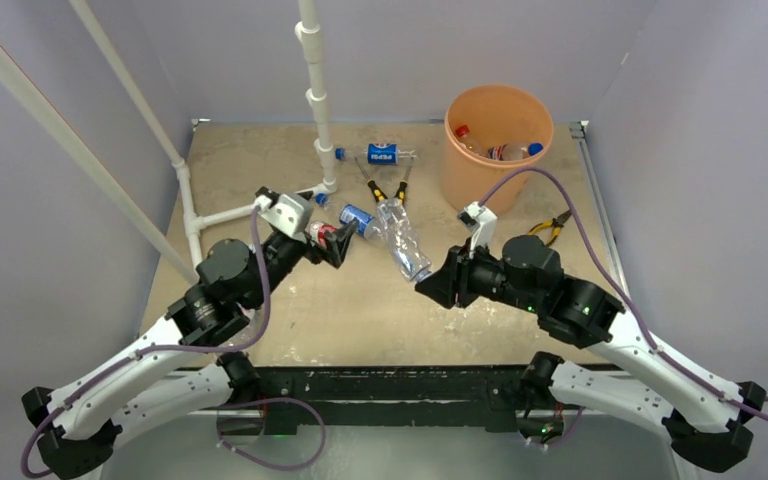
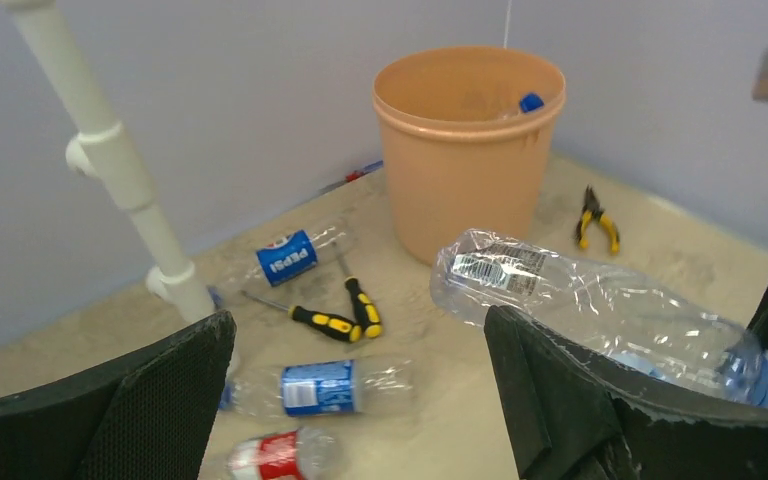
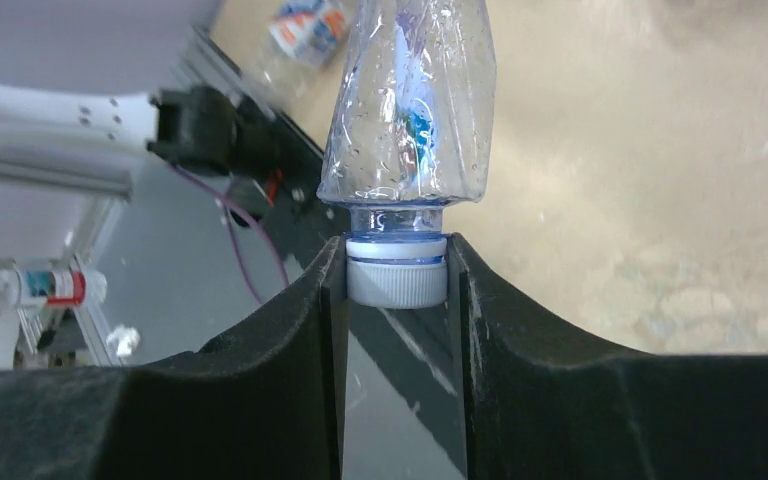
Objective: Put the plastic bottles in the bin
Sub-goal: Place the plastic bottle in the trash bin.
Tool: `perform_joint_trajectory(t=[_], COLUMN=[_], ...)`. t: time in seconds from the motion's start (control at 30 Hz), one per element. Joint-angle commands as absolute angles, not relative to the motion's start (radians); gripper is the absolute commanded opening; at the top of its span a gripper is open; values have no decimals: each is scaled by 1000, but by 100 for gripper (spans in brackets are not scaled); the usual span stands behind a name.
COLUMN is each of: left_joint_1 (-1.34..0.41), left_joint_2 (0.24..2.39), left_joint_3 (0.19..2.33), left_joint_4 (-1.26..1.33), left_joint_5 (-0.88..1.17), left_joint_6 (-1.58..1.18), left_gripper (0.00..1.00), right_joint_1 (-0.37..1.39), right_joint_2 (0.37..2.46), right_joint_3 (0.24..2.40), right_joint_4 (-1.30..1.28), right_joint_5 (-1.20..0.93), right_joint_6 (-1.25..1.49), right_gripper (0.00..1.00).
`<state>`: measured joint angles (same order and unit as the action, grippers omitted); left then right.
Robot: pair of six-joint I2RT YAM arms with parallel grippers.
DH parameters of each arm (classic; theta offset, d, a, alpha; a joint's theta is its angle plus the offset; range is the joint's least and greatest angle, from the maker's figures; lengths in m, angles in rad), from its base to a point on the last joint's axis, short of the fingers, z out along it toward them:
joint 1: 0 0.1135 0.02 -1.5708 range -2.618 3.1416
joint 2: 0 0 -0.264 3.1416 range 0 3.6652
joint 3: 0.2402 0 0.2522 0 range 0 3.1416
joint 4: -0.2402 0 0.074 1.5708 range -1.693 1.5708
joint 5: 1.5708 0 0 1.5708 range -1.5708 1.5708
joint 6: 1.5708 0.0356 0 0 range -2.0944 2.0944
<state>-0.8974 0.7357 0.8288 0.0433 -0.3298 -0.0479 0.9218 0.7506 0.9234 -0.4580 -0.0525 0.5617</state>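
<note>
My right gripper (image 3: 396, 290) is shut on the white cap (image 3: 396, 276) of a large crumpled clear bottle (image 1: 403, 238), whose body (image 3: 410, 110) points toward the table's middle. The left gripper (image 1: 338, 243) hangs open with nothing between its fingers. Just below it lie a red-label bottle (image 2: 275, 455) and a blue-label bottle (image 2: 315, 388). A Pepsi bottle (image 1: 385, 155) lies near the back wall. The orange bin (image 1: 470, 175) stands at the back right with bottles (image 1: 505, 150) inside. In the left wrist view the bin (image 2: 470, 190) rises behind the large bottle (image 2: 580, 300).
Two yellow-and-black handled screwdrivers (image 1: 388, 190) lie between the Pepsi bottle and the large bottle. A pair (image 1: 552, 228) of pliers lies right of the bin. A white pipe frame (image 1: 315, 90) stands at the back left, with its foot (image 2: 175, 280) close to the bottles.
</note>
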Motion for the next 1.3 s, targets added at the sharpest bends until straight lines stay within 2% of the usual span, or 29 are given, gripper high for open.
perform_joint_trajectory(t=[0.0, 0.13, 0.33, 0.4, 0.5, 0.57, 0.7, 0.97, 1.2, 1.27], left_joint_1=[-897, -898, -920, -1001, -1165, -1212, -1215, -1215, -1216, -1216], left_joint_2=[680, 660, 804, 838, 916, 949, 945, 1000, 1045, 1043], left_joint_3=[845, 799, 852, 846, 834, 827, 812, 813, 825, 827], left_joint_4=[-57, -117, -236, -245, -251, -214, -121, -169, -227, -212], left_joint_5=[-90, 105, 142, 72, -183, -260, -243, -247, -265, -265], left_joint_6=[414, 653, 868, 943, 1050, 1083, 1126, 1179, 1182, 1179], left_gripper=[95, 99, 99, 99, 99, 99, 99, 99, 90, 82], right_joint_1=[920, 922, 921, 920, 920, 921, 922, 921, 921, 922], right_joint_2=[747, 757, 825, 840, 878, 912, 961, 969, 966, 971], right_joint_3=[996, 1015, 1048, 1056, 1073, 1087, 1104, 1126, 1178, 1187], right_joint_4=[-625, -661, -702, -705, -705, -700, -693, -678, -716, -727], right_joint_5=[-104, -45, -29, -43, -94, -107, -150, -266, -289, -287], right_joint_6=[512, 484, 391, 379, 341, 309, 269, 255, 240, 235], right_gripper=[0, 0, 0, 0, 0, 0, 0, 0, 0, 0])
